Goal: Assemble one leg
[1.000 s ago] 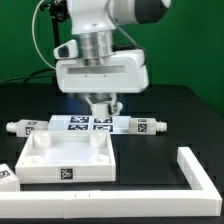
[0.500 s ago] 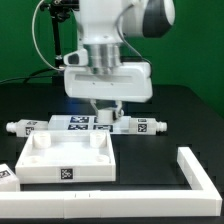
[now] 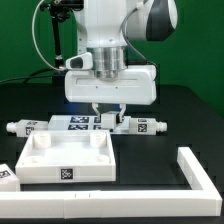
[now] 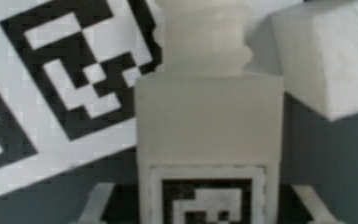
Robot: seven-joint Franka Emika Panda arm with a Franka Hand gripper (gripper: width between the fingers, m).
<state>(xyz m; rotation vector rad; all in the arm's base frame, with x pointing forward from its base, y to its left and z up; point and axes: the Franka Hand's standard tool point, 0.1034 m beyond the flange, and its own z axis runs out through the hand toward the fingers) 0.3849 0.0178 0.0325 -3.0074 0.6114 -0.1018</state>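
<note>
The black table carries a white square panel at the near left and a long L-shaped bar at the near right. Farther back in the middle lies the marker board, with one spare leg off its left end and another off its right. My gripper hangs just over that board, clenched on the leg, which fills the wrist view.
</note>
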